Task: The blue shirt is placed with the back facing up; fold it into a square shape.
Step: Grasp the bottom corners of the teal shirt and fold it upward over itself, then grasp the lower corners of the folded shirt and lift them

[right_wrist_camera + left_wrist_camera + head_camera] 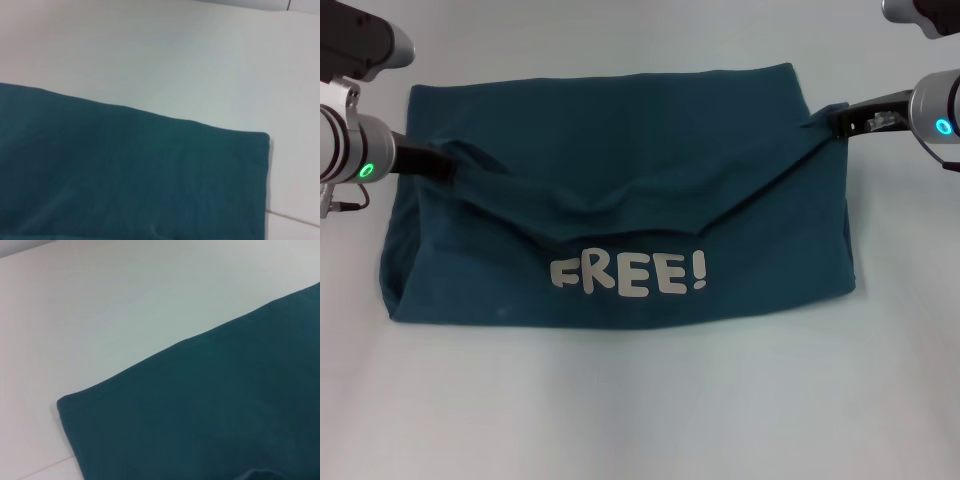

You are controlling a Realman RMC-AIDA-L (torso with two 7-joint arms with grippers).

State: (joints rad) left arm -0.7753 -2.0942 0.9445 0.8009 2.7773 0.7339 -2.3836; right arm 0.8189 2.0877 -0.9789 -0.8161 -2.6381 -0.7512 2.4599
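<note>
The blue shirt (620, 150) lies across the white table, doubled over, with pale "FREE!" lettering (628, 273) showing on its near part. A folded edge runs between my two grippers and sags in the middle. At the shirt's left side my left gripper (438, 166) is shut on that edge. My right gripper (832, 118) pinches the same edge at the right side, a little farther back. The wrist views show only plain blue shirt cloth (210, 410) (125, 175) and table, with no fingers in sight.
The white table (640, 410) surrounds the shirt on all sides. A thin seam line in the tabletop (295, 216) shows near the shirt's corner in the right wrist view.
</note>
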